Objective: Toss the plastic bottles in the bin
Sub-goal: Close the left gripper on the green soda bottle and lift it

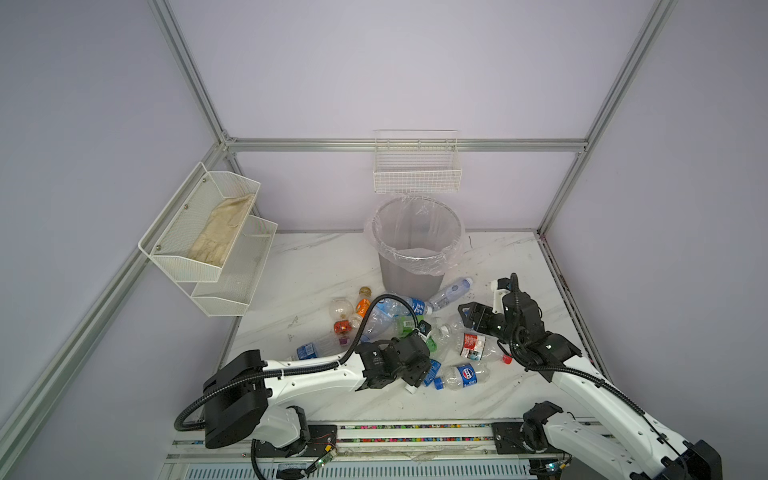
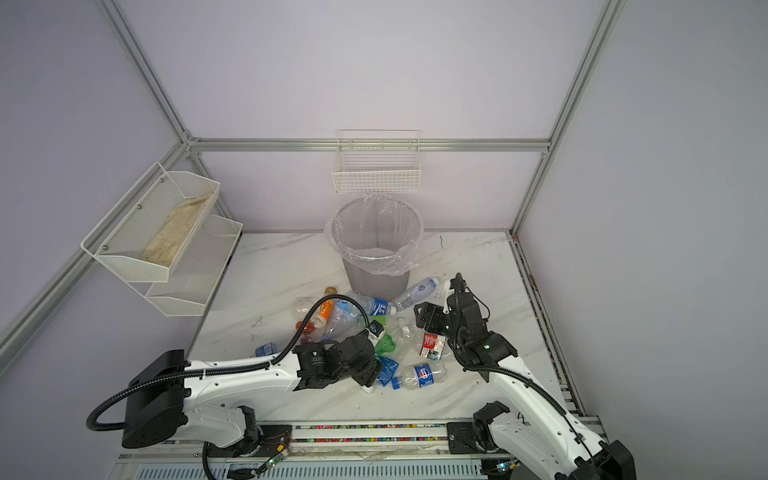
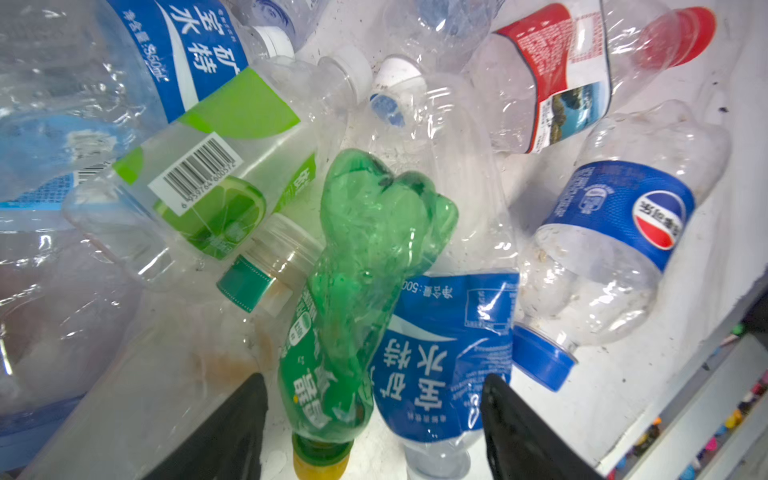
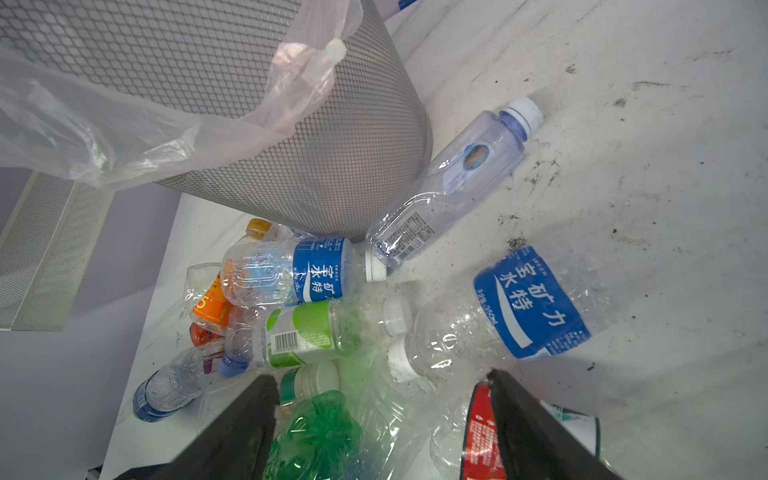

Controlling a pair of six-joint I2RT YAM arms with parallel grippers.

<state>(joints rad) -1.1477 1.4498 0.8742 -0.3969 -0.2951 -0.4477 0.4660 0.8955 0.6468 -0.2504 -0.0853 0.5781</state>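
White marble tabletop point(image 1: 316, 266), grubby and littered with empties, and we're right in the thick of it. The left gripper point(image 3: 372, 380) is down low at the near edge of the pile, jaws standing apart with nothing pinched, straddling the neck end of a crushed green bottle point(image 3: 365, 266) with a yellow cap. Trouble is, a blue-labelled bottle point(image 3: 440, 357) lies pressed against it inside the same gap, and a Pepsi bottle point(image 3: 615, 232) sits just to the right of that. To my eye this calls for a clean single pick: centre on the green one, squeeze across its narrow waist, and leave the neighbour behind, since crumpled plastic looks springy and slick and could squirt out. Over on the right, the right gripper point(image 4: 382, 377) hangs open and empty above the far-right side of the heap, so the lift wants a path clear of it. Further out, the bin point(image 1: 409, 278) stands upright at the far middle of the table, liner point(image 1: 432, 266) draped over its rim, a bottle lying right against its foot. Carry well over that rim before letting go.
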